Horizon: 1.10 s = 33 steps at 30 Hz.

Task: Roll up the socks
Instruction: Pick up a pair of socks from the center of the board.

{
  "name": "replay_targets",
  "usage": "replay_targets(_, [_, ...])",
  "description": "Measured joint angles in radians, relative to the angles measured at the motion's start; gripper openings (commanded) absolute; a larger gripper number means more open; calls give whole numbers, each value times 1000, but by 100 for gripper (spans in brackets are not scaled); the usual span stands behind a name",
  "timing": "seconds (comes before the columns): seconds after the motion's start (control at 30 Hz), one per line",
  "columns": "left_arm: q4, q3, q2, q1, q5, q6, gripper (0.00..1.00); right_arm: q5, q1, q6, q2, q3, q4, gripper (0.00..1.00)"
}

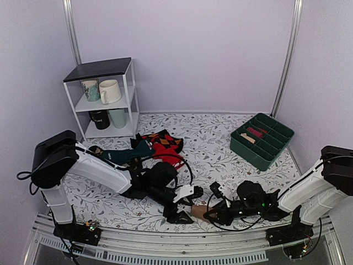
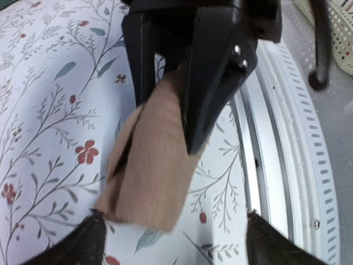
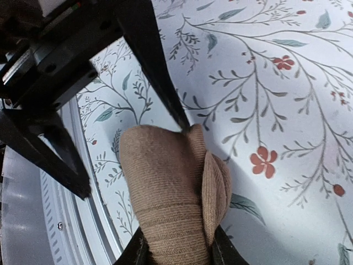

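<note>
The tan-brown socks (image 3: 171,187) are wound into a short thick roll just above the flowered table, close to its near edge. My right gripper (image 3: 176,249) is shut on one end of the roll, a finger pressed on each side. In the left wrist view the socks (image 2: 149,165) hang from the right gripper's black fingers (image 2: 218,77). My left gripper (image 2: 174,223) is open, its fingers spread wide on either side of the roll's free end and one tip still touching it. From above, the socks (image 1: 198,211) show as a small tan patch between the left gripper (image 1: 180,214) and the right gripper (image 1: 212,212).
A heap of red, dark teal and argyle socks (image 1: 151,146) lies behind the left arm. A green compartment tray (image 1: 262,141) sits at the back right. At the back left stands a white shelf (image 1: 105,99) with mugs. The table's metal rail (image 2: 287,165) runs right beside the roll.
</note>
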<state>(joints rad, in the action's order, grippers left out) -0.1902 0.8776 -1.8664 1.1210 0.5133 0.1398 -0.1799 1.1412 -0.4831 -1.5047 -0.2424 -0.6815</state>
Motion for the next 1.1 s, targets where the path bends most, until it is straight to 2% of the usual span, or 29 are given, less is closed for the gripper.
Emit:
replay_targets(0.2, [23,-118,153,-3,-105,14,99,35,-42,-23,134,34,91,0])
replay_targets(0.33, [10,-149,213,-12,-164,17,99,45,-97,-11,291,1,250,0])
replay_targets(0.47, [-35,-172,244,-43,-215,16,99,50,-233,48,436,-128,466,0])
replay_targets(0.63, [-131,-235,278,-100,-250,5,99,59,-501,187,567,-300,657,0])
replay_targets(0.9, [-263,-294,365,-185,-291,-77,99,28,-758,385,510,-476,834,0])
replay_targets(1.1, [-297,-277,377,-218,-290,-131,100,-16,-910,534,443,-524,876,0])
